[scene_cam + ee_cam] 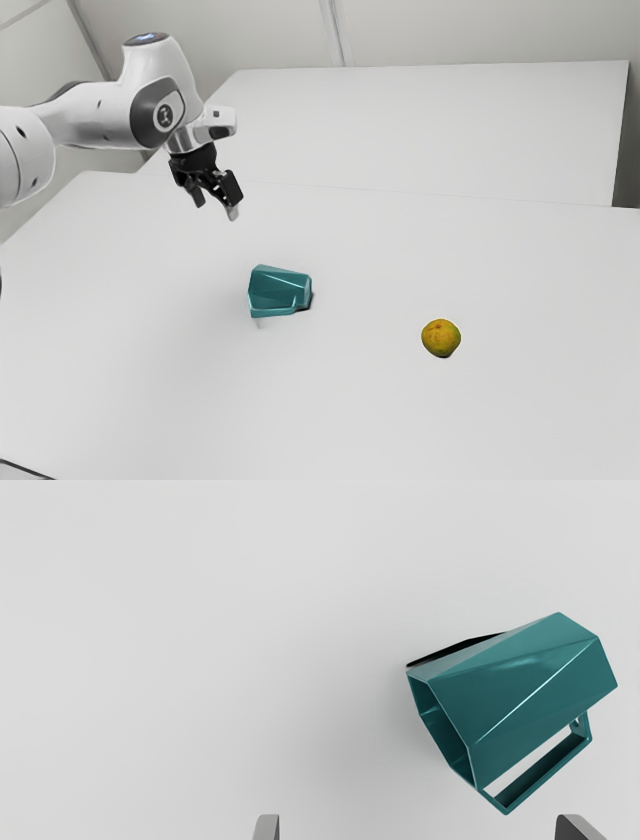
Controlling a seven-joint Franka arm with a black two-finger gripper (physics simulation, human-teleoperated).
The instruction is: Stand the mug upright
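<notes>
Above the table [370,420], we've got the gripper [216,208] up clear of everything, fingers [267,827] spread, nothing between them; probably for approach room. Mug [280,290] is at our 5 o'clock in the exterior view, tipped on its side; flat facets likely stop it rolling. Mouth [445,725] faces sideways, handle [545,772] out to one side. We see bare inner walls, can't see the bottom. Farther, between the mug's 3 and 4 o'clock: fruit [441,338], well apart, likely no obstacle.

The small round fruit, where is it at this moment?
In the exterior view, the fruit lies on the white table, to the exterior view's right of the teal mug and slightly lower in the picture.
</notes>
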